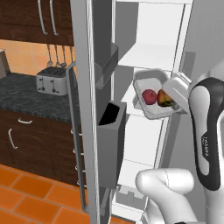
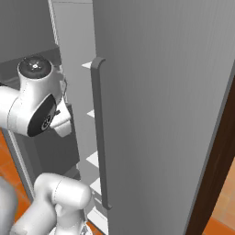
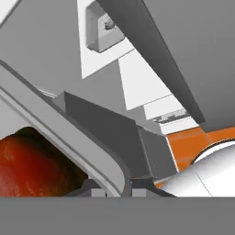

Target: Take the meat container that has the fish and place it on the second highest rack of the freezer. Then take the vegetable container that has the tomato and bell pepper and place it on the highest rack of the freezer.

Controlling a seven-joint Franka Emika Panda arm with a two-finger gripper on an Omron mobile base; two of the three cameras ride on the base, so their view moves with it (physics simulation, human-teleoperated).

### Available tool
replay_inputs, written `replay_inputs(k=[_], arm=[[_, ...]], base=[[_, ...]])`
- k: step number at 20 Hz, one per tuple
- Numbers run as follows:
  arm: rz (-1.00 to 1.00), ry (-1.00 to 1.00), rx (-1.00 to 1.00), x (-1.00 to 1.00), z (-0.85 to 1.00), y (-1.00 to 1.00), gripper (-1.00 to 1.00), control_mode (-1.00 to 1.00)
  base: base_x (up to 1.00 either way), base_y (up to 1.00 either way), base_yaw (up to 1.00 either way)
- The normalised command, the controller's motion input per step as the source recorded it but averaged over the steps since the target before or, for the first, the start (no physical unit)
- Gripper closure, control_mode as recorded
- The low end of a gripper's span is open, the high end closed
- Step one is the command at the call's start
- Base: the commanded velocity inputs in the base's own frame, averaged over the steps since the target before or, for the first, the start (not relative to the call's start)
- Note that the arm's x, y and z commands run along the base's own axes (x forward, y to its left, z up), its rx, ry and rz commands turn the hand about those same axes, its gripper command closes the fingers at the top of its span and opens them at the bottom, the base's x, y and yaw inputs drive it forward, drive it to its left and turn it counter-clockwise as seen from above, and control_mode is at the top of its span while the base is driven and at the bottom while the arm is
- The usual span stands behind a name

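The freezer [image 1: 131,57] stands open before me, a tall grey unit with a smooth white interior, its door [image 1: 85,109] swung out edge-on at my left with boxy grey door bins [image 1: 109,140] jutting toward the opening, so the gap between bins and shelf fronts is narrow. From the right base view its closed grey panel with a long vertical bar handle [image 2: 100,133] walls off that side. Flat white shelves stack up inside; the highest rack [image 1: 148,54] has bare room above it. Just below its front edge hangs the vegetable container [image 1: 153,94], a shallow grey rounded-corner tray tilted with its open face toward the door, long axis running roughly across the shelf front. Inside it the round, glossy red tomato [image 1: 149,96] lies touching the lumpy orange-red bell pepper [image 1: 164,99]. My claw [image 3: 114,192] is closed on the container's rim.
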Motion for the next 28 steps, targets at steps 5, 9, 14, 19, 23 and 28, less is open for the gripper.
replay_inputs(k=[5, 9, 14, 19, 23, 28], arm=[[-0.39, -0.25, 0.00, 1.00, 0.69, 0.48, 1.00, -1.00], [-0.26, -0.10, 0.00, 1.00, 0.34, 0.03, 1.00, -1.00], [-0.16, 0.00, 0.03, 0.99, 0.10, -0.28, 1.00, -1.00], [-0.16, 0.00, 0.10, 0.94, 0.29, -0.39, 1.00, -1.00], [-0.15, 0.00, 0.09, 0.86, 0.01, -0.44, 1.00, -1.00], [-0.13, 0.00, 0.05, 0.73, -0.03, -0.14, 1.00, -1.00]], base=[[0.00, 0.00, 0.00], [0.00, 0.00, 0.00], [0.00, 0.00, 0.00], [0.00, 0.00, 0.00], [0.00, 0.00, 0.00], [0.00, 0.00, 0.00]])
